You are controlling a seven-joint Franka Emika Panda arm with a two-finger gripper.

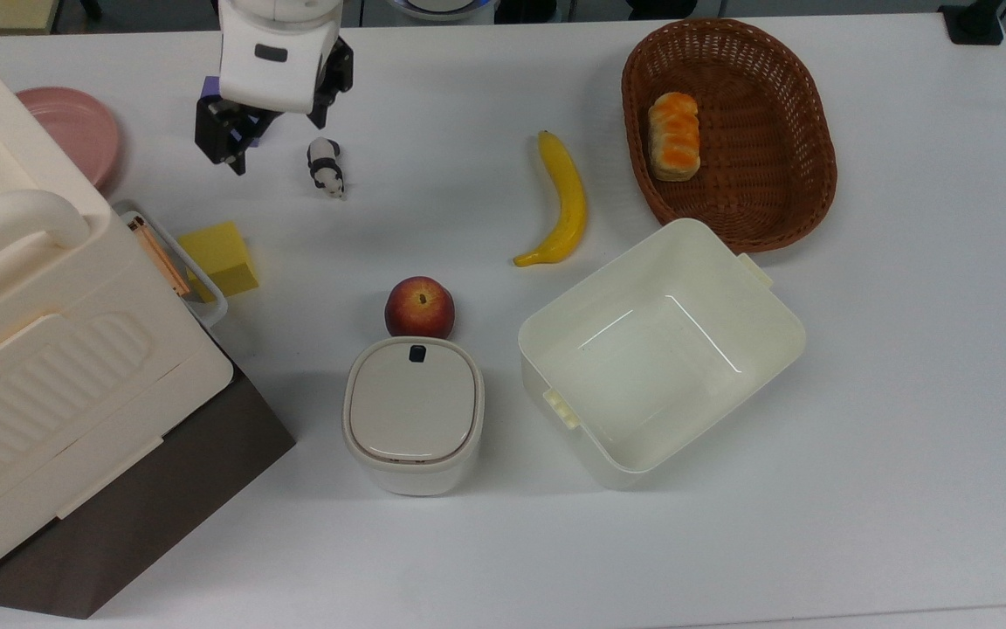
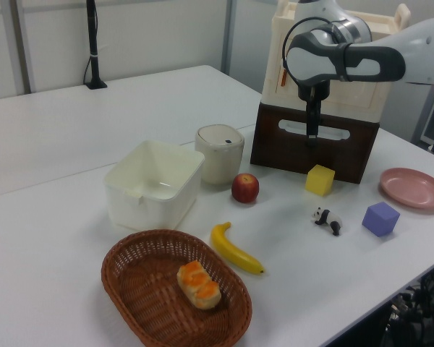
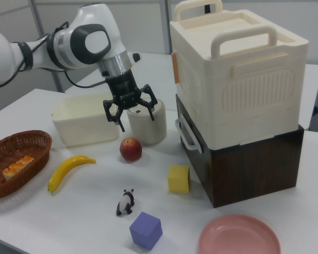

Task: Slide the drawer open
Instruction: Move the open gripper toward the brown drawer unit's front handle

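The drawer [image 2: 315,143] sits shut in the dark cabinet under the big cream case [image 3: 236,74], its white loop handle [image 3: 185,136] facing the yellow block [image 3: 178,178]. The gripper [image 3: 131,112] hangs spread wide and empty, well apart from the handle, probably lining up.

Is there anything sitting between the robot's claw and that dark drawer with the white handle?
In the right view, the tool hangs in the air, apart from the drawer. Below that gap the table carries an apple and a yellow block.

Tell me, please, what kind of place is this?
Probably a robotics lab: a robot arm works over a white table set with props such as a toy panda and foam cubes.
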